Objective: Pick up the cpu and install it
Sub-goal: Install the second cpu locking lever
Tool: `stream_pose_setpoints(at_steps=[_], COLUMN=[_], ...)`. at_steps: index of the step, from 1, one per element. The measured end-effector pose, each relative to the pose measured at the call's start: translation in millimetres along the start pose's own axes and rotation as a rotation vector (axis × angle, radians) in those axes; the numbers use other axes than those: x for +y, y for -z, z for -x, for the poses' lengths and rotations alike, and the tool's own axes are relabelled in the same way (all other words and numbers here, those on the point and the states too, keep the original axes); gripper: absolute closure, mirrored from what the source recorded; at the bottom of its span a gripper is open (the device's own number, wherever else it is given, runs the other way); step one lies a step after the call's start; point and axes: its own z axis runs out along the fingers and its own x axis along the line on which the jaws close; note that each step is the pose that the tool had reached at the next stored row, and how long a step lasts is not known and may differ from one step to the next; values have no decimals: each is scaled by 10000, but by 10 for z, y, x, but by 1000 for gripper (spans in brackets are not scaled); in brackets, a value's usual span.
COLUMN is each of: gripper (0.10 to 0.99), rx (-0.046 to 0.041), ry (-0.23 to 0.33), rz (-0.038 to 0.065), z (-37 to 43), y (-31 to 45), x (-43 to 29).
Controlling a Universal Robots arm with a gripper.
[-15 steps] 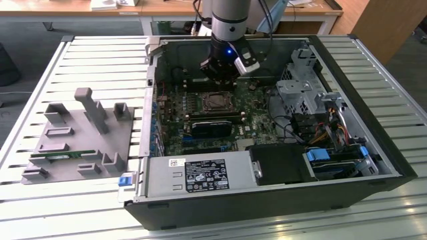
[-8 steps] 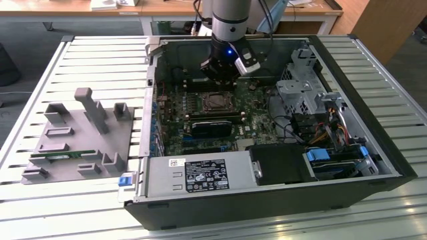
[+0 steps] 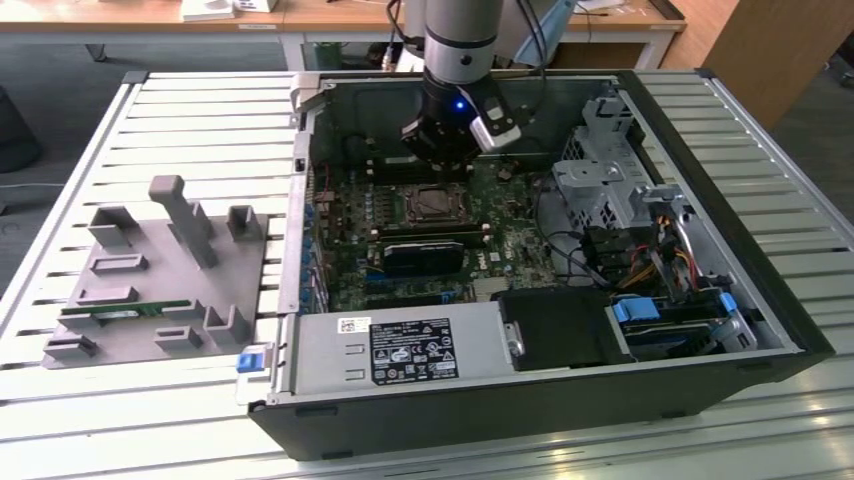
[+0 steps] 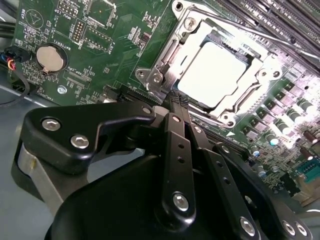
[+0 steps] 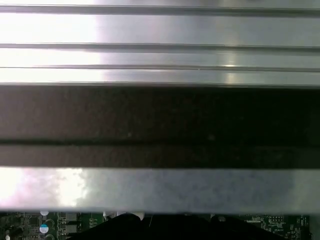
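The cpu (image 4: 218,75), a flat square chip with a bright silver top, lies inside the metal-framed socket (image 4: 165,75) on the green motherboard. In the exterior view the socket (image 3: 430,204) sits in the middle of the open computer case, with my gripper (image 3: 441,165) hanging just behind and above it. The second wrist view has the gripper (image 4: 178,101) with its two black fingers pressed together, shut, nothing between them. Their tips stand beside the socket's edge, apart from the chip.
A grey fixture plate (image 3: 147,280) holding a green memory stick (image 3: 127,313) lies at the exterior view's left. Around the socket stand a black block (image 3: 420,255), the power supply (image 3: 400,350), a drive cage (image 3: 601,180) and cables. The case walls (image 3: 300,200) enclose the board.
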Motion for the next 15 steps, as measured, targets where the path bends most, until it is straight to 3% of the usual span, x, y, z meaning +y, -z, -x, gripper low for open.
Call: stream_pose_setpoints(at_steps=[11,15], gripper=[980,980], rx=[1,0], ry=[-2,0], rz=[-2,0], z=[0,1], y=[5,89], x=[-33,-30])
